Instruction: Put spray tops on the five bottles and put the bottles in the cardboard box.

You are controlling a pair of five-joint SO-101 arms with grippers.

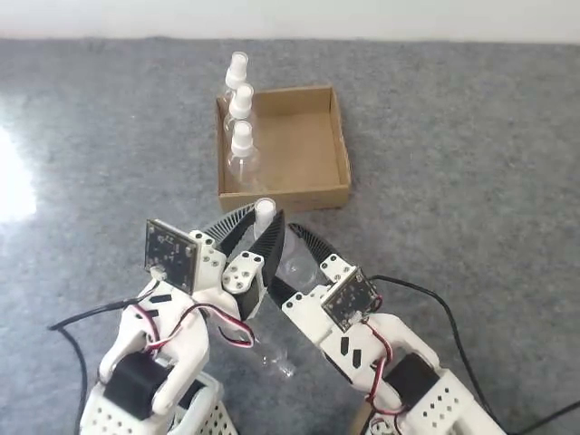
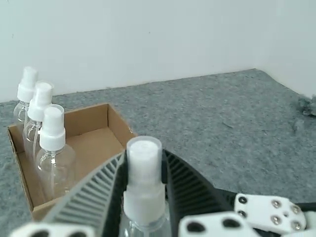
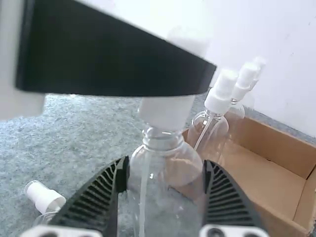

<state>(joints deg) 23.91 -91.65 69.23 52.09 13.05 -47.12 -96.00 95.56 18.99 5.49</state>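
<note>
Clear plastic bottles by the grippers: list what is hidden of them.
- Held clear plastic bottle, white spray top on: base cut off in both wrist views, behind the right gripper in the high view.
- Lying clear bottle: mostly hidden between the arms in the high view, cut off in the right wrist view.

Two arms in white moulded plastic: left arm (image 1: 154, 344) and right arm (image 1: 381, 349). Each shell encloses a black motor block (image 1: 136, 385) and shows short black slots (image 1: 161, 297). Thin red, black and white wires (image 1: 149, 322) loop along the links, and a thicker black cable (image 1: 86, 317) trails from each arm onto the desk. A square dark circuit board (image 1: 169, 246) sits at each wrist. The left end effector (image 1: 258, 222) and right end effector (image 1: 292, 258) have curved, ribbed black fingers (image 2: 94, 197). A white bracket (image 2: 269, 210) bears silver screws (image 2: 273, 203). The bases (image 1: 118, 421) are white, perforated with small holes.
</note>
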